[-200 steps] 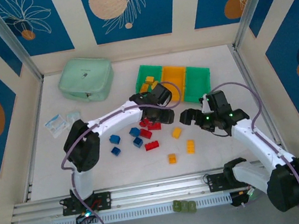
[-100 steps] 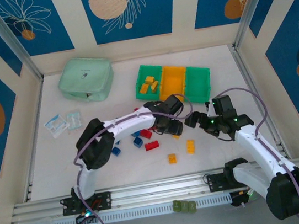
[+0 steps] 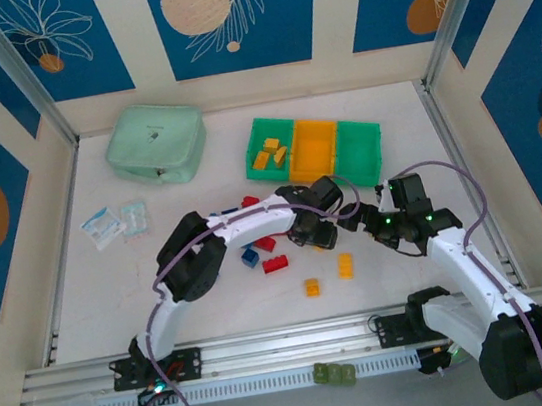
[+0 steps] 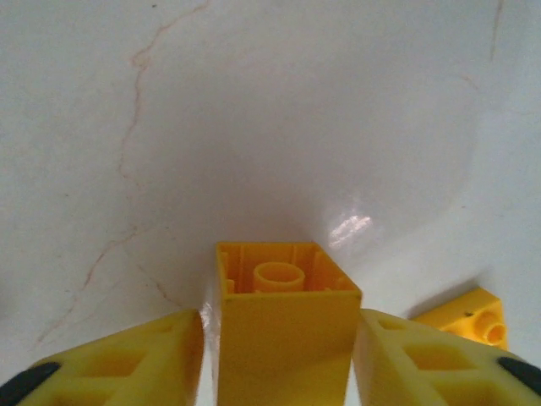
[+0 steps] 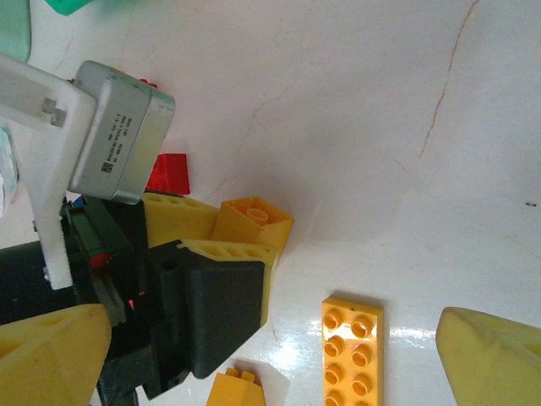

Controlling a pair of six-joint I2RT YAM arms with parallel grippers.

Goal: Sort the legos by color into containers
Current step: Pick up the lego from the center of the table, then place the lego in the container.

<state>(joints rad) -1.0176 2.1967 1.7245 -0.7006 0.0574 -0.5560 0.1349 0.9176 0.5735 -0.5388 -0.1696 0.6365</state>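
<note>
On the white table [image 3: 410, 113] are laid scattered coloured plastic bricks [image 3: 311, 286], three joined open bins [image 3: 358, 146], and a mint-green soft case [image 3: 156, 142].

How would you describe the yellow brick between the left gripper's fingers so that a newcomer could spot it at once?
Start at the row of bins at the back; in front of it sits the left gripper. The yellow brick between its fingers shows its hollow underside, whereas the long yellow brick nearby lies studs up.
</note>
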